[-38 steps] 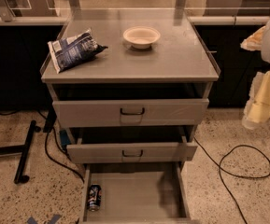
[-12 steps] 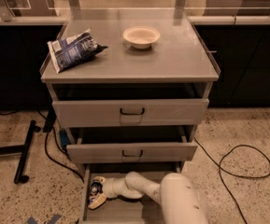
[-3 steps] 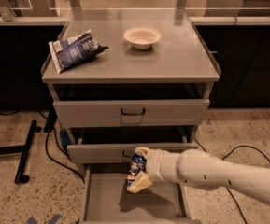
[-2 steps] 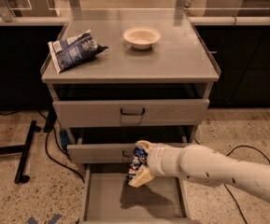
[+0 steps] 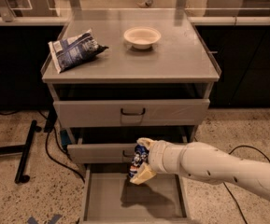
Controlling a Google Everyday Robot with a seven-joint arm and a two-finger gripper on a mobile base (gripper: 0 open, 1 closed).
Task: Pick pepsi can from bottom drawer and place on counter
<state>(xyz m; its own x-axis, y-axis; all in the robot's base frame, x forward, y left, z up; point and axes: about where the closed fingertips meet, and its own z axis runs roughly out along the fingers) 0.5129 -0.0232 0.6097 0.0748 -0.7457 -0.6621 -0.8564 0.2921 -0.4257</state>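
Note:
My gripper point(image 5: 140, 163) is shut on the pepsi can point(image 5: 137, 159), a dark blue can with red and white marks. It holds the can tilted in the air in front of the middle drawer, above the open bottom drawer point(image 5: 106, 202). The bottom drawer's flat floor is bare, with the arm's shadow on it. The counter point(image 5: 172, 59) is the grey metal top of the cabinet, well above the can. My white arm reaches in from the lower right.
A blue-white chip bag point(image 5: 73, 48) lies on the counter's left side and a white bowl point(image 5: 142, 36) stands at its back middle. The two upper drawers point(image 5: 132, 112) stand partly open. A black stand and cables lie on the floor at the left.
The gripper reached into the bottom drawer, closed on the can at its left side and lifted it out. Over the last second it has risen slightly, to middle-drawer height.

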